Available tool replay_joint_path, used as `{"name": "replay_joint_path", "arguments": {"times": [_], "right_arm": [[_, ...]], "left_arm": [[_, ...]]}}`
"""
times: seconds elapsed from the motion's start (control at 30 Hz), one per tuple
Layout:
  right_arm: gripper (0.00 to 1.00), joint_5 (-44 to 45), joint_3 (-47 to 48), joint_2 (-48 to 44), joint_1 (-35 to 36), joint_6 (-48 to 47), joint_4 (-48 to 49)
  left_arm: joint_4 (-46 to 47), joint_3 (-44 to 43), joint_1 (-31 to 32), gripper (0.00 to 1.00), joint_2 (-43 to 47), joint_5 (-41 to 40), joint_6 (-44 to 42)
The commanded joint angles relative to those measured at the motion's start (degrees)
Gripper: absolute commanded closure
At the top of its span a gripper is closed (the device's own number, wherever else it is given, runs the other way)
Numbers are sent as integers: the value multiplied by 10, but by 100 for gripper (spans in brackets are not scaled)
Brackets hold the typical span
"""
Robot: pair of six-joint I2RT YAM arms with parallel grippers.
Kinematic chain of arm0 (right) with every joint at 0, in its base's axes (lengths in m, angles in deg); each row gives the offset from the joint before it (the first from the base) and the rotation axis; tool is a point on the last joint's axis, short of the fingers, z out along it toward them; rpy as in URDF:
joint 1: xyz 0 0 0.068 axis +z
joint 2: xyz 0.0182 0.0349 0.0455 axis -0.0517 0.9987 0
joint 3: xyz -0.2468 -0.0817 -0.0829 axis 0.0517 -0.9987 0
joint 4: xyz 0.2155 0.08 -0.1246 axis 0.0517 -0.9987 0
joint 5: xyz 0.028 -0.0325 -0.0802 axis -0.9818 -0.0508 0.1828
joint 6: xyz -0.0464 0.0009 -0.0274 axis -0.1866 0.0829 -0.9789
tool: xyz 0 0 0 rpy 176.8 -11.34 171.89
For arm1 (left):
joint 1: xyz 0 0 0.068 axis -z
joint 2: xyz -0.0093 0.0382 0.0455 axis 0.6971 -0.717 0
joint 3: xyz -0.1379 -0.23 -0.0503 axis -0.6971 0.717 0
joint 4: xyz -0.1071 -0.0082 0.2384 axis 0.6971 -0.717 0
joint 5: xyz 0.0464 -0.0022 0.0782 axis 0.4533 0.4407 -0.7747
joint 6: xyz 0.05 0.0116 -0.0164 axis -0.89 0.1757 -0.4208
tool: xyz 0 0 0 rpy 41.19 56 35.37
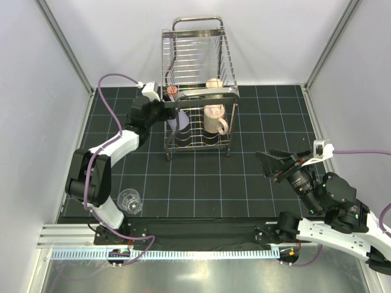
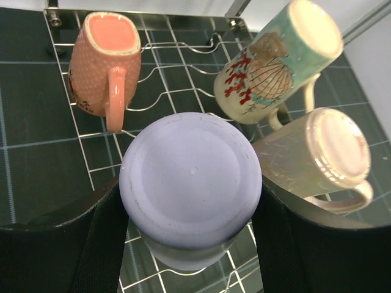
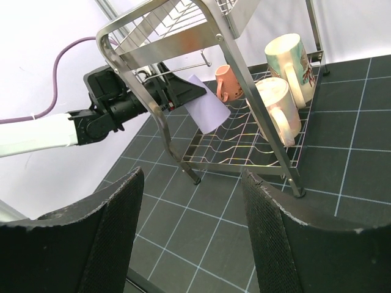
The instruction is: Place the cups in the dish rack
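Lavender plastic tumbler [image 2: 189, 183] sits pinched in your left claw [image 2: 189, 235] inside the steel-wire dish rack [image 1: 183, 61]; right claw [image 3: 192, 183] spread.

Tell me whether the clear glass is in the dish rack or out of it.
Out. The clear glass sits on the black mat near the front left corner, well apart from the dish rack.
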Motion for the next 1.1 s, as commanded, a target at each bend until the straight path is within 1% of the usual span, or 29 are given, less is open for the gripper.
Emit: {"name": "replay_joint_path", "arguments": {"times": [0.0, 0.17, 0.2, 0.23, 0.27, 0.43, 0.5, 0.57, 0.6, 0.67, 0.7, 0.77, 0.8, 0.87, 0.9, 0.97, 1.07], "right_arm": [[33, 18, -3, 2, 3, 2, 18], [33, 22, -8, -4, 3, 3, 14], [34, 23, -9, -5, 3, 2, 15], [33, 24, -10, -5, 2, 2, 17], [33, 23, -10, -6, 3, 2, 17], [33, 18, -8, 2, 2, 2, 19], [33, 16, -8, 4, 3, 2, 21], [33, 12, -8, 5, 3, 4, 22], [34, 11, -9, 5, 3, 6, 22], [33, 9, -10, 8, 3, 7, 24], [33, 8, -10, 10, 2, 8, 24], [33, 6, -10, 13, 3, 8, 24], [33, 3, -9, 14, 2, 9, 25], [33, 2, -9, 17, 3, 9, 25], [33, 1, -9, 18, 3, 10, 24], [33, -1, -10, 19, 2, 9, 24], [33, -5, -9, 23, 3, 13, 24]], "left_arm": [[36, -20, 10, 100, -10, -56, -57], [23, -20, 31, 100, -16, -96, -91], [21, -20, 33, 99, -17, -99, -92], [20, -18, 36, 91, -19, -127, -95], [20, -18, 37, 89, -20, -133, -97], [5, -26, 54, 89, -38, -174, -124], [3, -24, 61, 86, -39, -182, -127], [2, -23, 61, 80, -41, -192, -126], [1, -22, 61, 70, -41, -192, -126], [-4, -21, 61, 60, -40, -193, -123], [-6, -19, 61, 49, -38, -194, -117], [-13, -17, 61, 41, -31, -200, -109], [-11, -9, 61, 36, -27, -200, -105], [-7, -1, 61, 31, -15, -193, -101], [-6, 1, 61, 27, -12, -184, -95], [-7, 2, 61, 23, -6, -177, -92], [-18, 0, 61, 20, -2, -165, -90]]}}
